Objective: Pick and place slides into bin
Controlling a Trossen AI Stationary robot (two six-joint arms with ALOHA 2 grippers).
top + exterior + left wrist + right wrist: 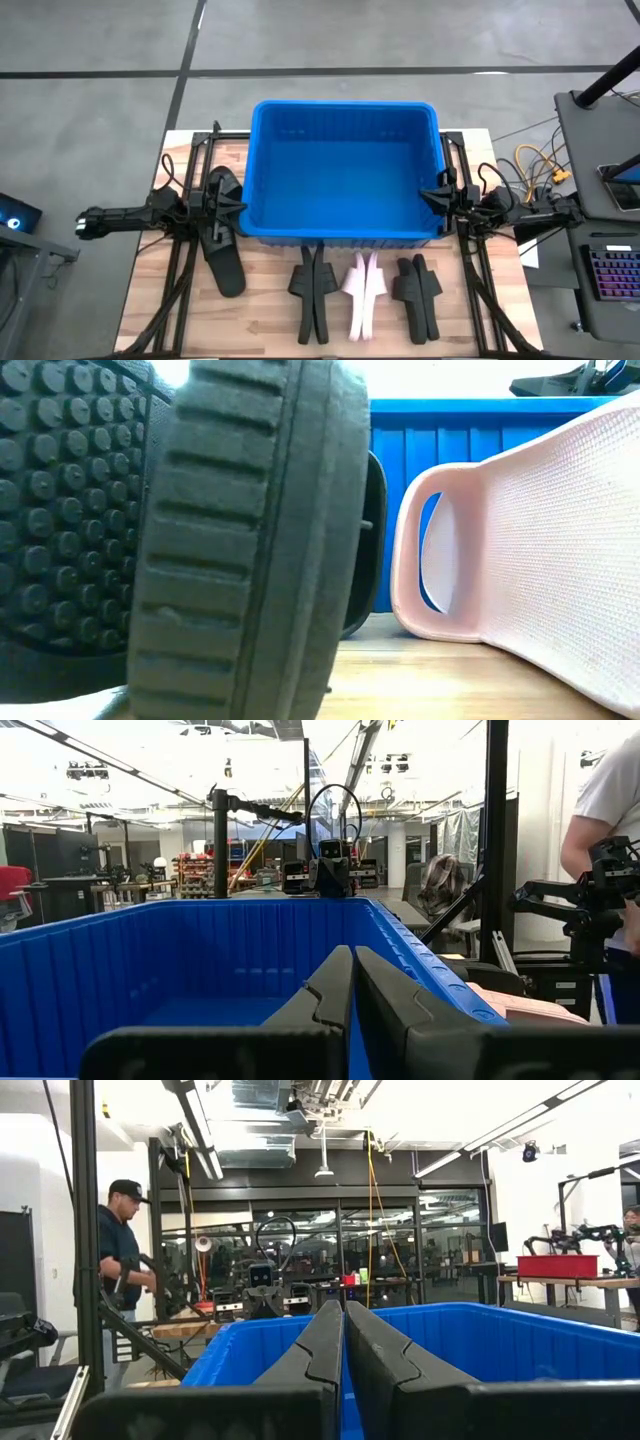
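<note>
The blue bin [345, 170] stands in the middle of the table and holds no slides. Black slides [222, 240] lie at its left, partly under my left arm. In front of the bin stand black slides [312, 290], a pale pink pair [363, 290] and more black slides [418, 290], on edge, leaning together. The low view shows a black sole [230, 540] and a pink slide [520, 540] close up. My left gripper [240, 205] is shut and empty at the bin's left wall [352, 970]. My right gripper [425, 197] is shut and empty at the bin's right wall [343, 1320].
The arms' frames and cables run along both sides of the table. A desk with a keyboard [610, 270] stands off the table's right. One person [610, 820] stands beyond the table's right side and another [125, 1270] beyond its left.
</note>
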